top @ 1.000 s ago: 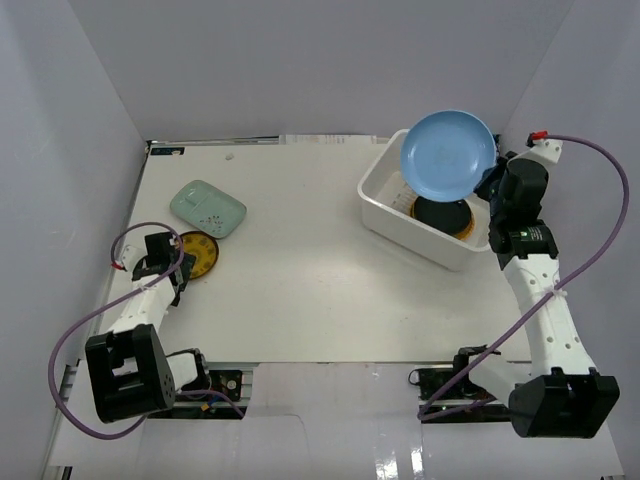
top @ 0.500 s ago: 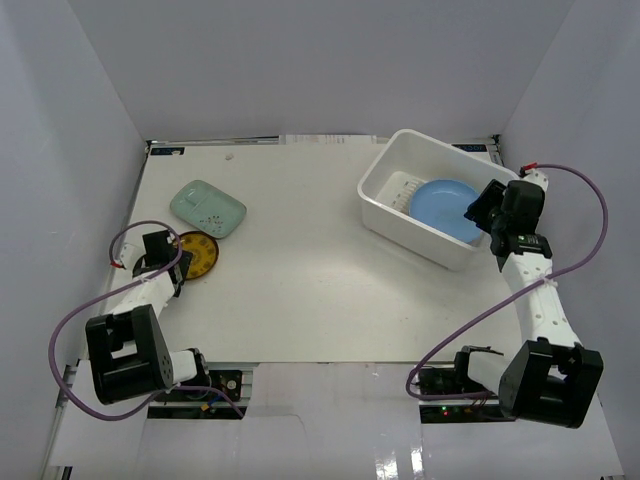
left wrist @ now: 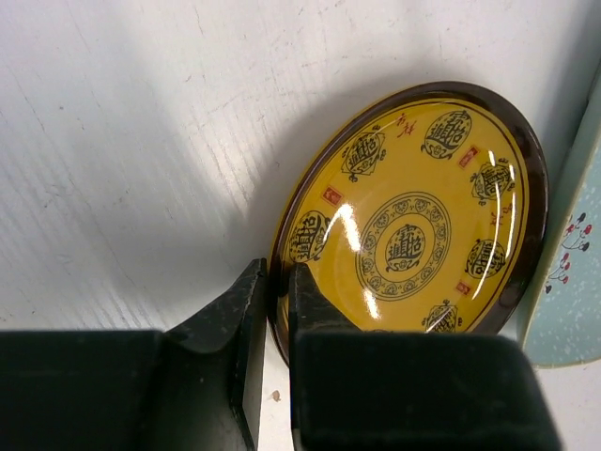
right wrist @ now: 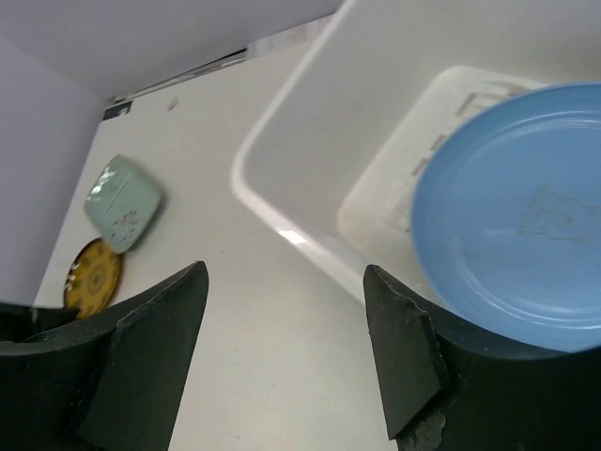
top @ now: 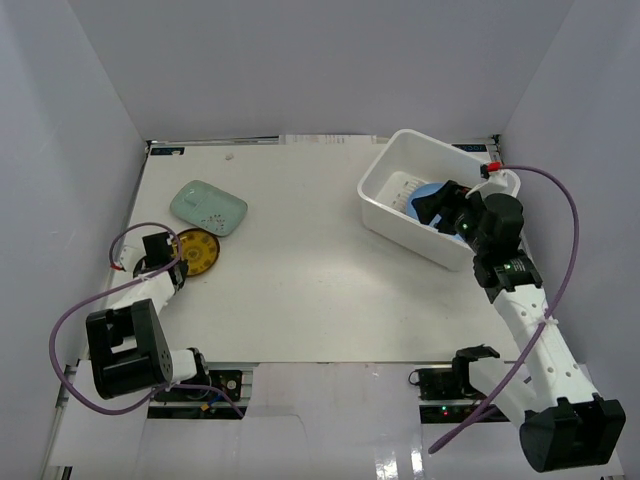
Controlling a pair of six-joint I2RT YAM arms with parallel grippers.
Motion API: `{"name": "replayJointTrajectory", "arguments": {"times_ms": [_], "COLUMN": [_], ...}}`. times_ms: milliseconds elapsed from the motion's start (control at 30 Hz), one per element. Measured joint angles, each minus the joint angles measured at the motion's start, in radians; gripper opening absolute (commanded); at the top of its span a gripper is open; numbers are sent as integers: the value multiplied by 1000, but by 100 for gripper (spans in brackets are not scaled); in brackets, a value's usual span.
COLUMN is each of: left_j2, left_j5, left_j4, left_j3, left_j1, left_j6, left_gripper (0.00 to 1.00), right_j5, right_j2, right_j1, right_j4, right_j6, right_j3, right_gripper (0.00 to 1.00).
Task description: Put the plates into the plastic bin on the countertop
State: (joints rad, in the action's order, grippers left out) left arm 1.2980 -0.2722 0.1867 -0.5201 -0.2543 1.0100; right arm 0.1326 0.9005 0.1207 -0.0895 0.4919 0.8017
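Left tool [left wrist: 275, 282] pinches rim of gold plate [left wrist: 408, 240] | right tool [right wrist: 282, 282] released above bin [right wrist: 310, 122] | risk: thin-edge grip may slip on lifting

Gold-patterned plate [left wrist: 406, 221], centre of the left wrist view: glossy glazed face with bright streaked highlights and a dark brown, equally glossy rim. Table [left wrist: 122, 141], upper left of that view: white, matt, finely scratched and grained. Mint-green plate [left wrist: 573, 272], right edge: duller, lightly speckled surface with small printed marks. Left fingers [left wrist: 249, 319], bottom: black, matt, plastic in look. Light blue plate [right wrist: 526, 235], right of the right wrist view: smooth, satin, soft sheen only. Plastic bin [right wrist: 376, 94]: white, smooth plastic, one small bright glint on its rim. Right fingers [right wrist: 150, 348], bottom: black, matt.
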Motion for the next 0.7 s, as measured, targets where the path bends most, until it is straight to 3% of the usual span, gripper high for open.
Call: {"name": "replayJointTrajectory", "arguments": {"times_ms": [100, 333, 567, 700], "left_j2": [6, -58, -326, -436], "left_j5": [-4, -19, -11, 31], "left_j4": [2, 92, 214, 241], "left_j3": [-5, -49, -54, -54], "left_j1": [0, 0, 0, 0], "left_j6": [-10, -79, -179, -202], "left_gripper": [0, 0, 0, 0], "right_j5": [5, 4, -4, -17], "right_j2": [-16, -18, 71, 90], "right_j1": [98, 190, 409, 470], "right_j4": [16, 26, 87, 90], "right_j6": [11, 35, 55, 53], "right_j3": [0, 0, 12, 14], "right_gripper": [73, 74, 75, 75]}}
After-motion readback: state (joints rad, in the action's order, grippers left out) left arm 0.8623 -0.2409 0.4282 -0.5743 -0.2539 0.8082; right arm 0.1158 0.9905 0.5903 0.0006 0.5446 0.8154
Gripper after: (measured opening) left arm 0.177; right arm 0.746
